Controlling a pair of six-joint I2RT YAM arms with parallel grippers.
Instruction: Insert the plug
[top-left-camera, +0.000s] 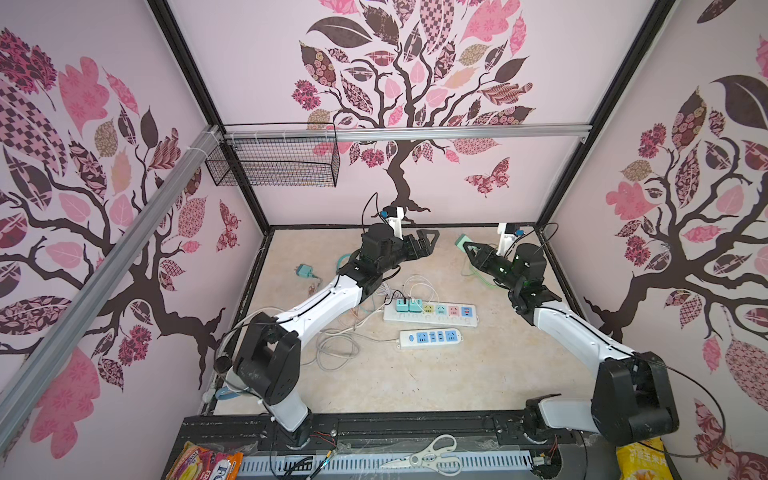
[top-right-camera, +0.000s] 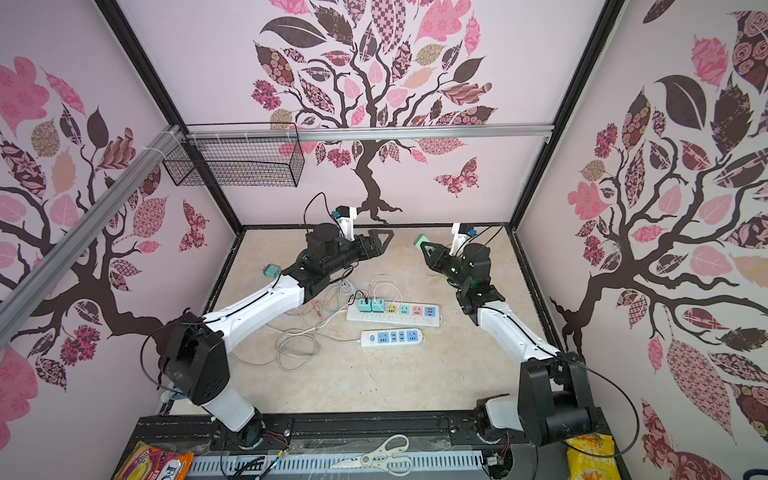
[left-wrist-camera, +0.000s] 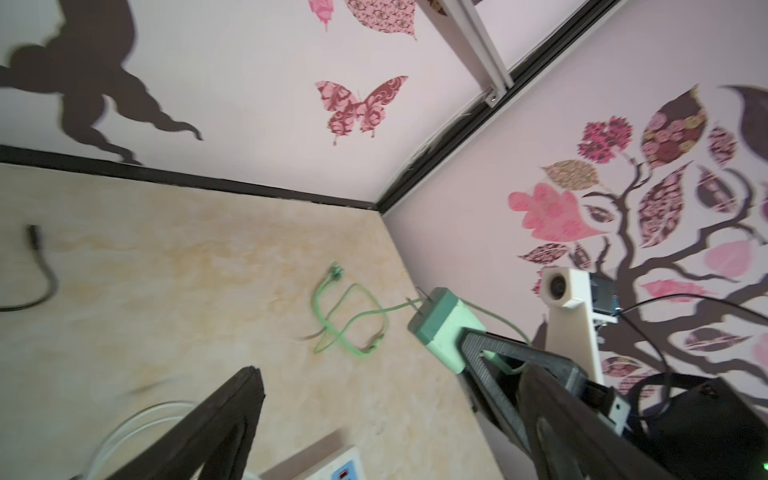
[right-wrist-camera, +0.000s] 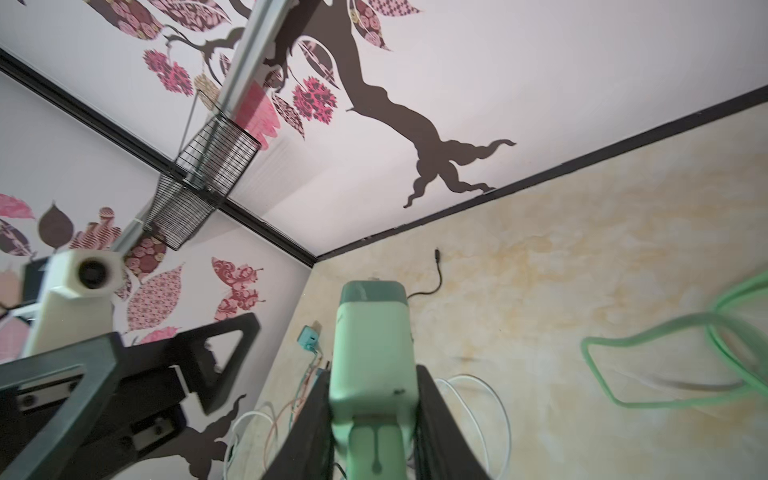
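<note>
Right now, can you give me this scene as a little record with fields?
Right gripper: closed on the green plug, raised above the table
Left gripper: open, empty, raised
Long power strip: two teal plugs in its left-end sockets
Short power strip: in front of it, nothing plugged in
Loose teal plug: lying on the table, far left

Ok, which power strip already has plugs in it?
The longer multicoloured strip; two teal plugs sit at its left end. The shorter blue strip has none.
</note>
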